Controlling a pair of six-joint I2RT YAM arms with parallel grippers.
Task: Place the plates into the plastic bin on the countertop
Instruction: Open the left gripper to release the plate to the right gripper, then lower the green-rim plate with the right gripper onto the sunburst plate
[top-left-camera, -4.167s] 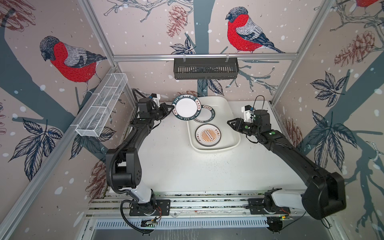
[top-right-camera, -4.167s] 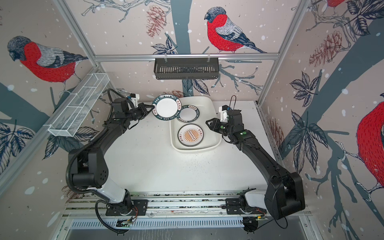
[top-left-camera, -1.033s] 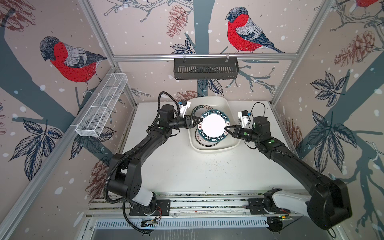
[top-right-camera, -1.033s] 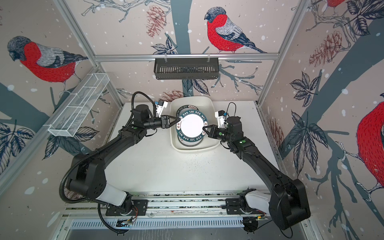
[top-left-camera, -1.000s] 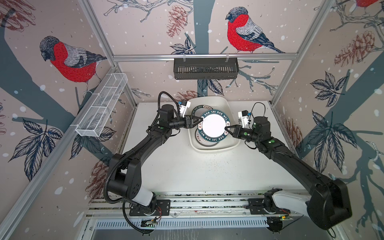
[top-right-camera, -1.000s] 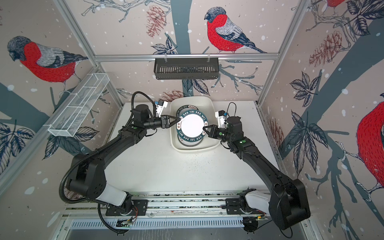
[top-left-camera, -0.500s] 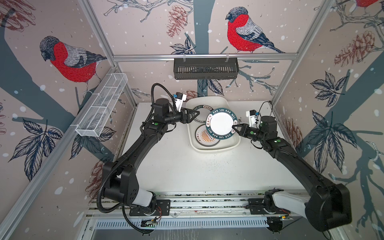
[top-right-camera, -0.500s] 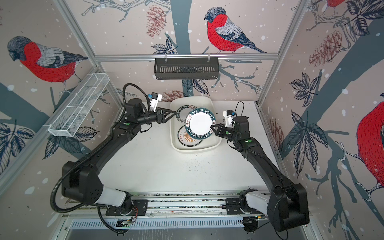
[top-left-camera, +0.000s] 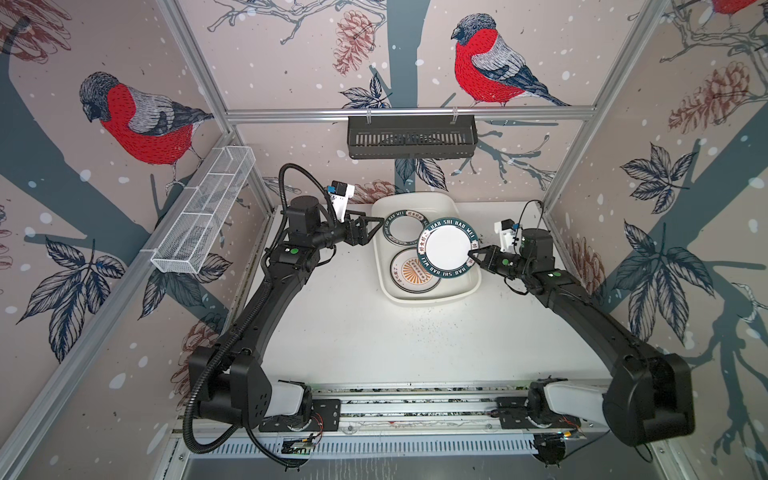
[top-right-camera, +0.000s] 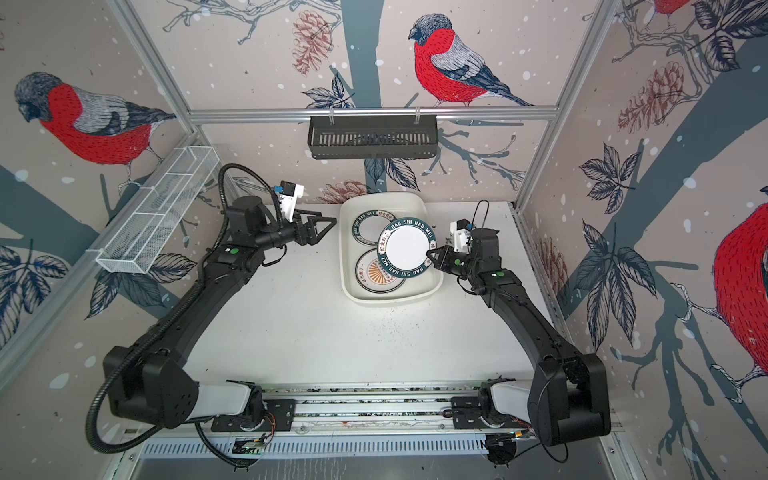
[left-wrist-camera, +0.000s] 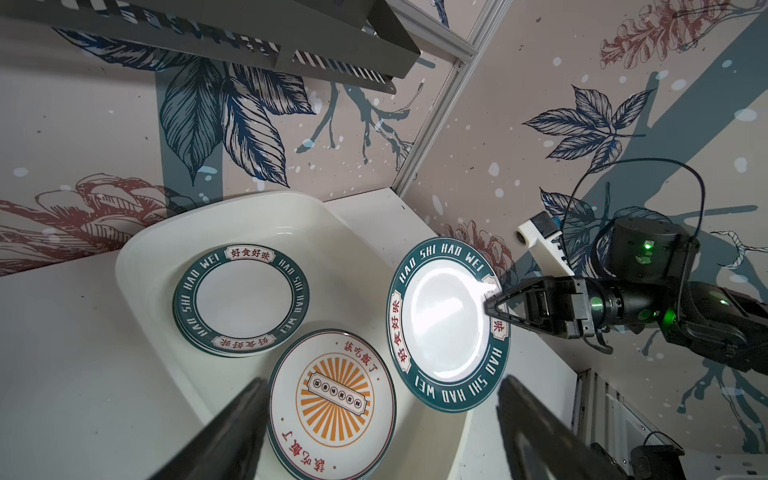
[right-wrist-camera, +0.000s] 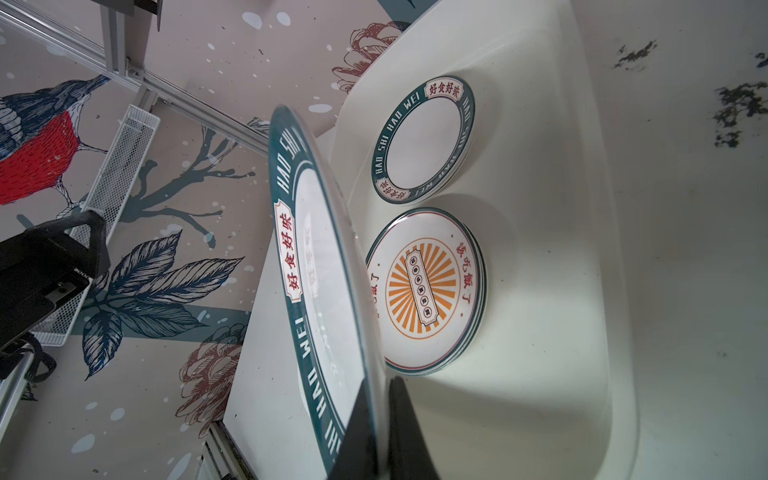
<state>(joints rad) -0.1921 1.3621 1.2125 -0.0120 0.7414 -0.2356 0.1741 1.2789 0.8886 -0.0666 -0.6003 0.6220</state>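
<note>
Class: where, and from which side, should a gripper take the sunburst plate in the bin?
Sunburst plate: likely the left rim, from above; it lies flat, so only the edge can be pinched, and the held teal-rimmed plate overhangs its right.

the left arm (top-left-camera: 266, 307) reaches forward from its base, elbow bent, and the left gripper (top-left-camera: 374, 231) points toward the middle, jaws spread wide with nothing between them. the right arm (top-left-camera: 590, 316) stretches forward too, its right gripper (top-left-camera: 472, 257) aimed leftward, jaws pinched tight on the rim of a plate (top-left-camera: 444, 249) held tilted in the air.
</note>
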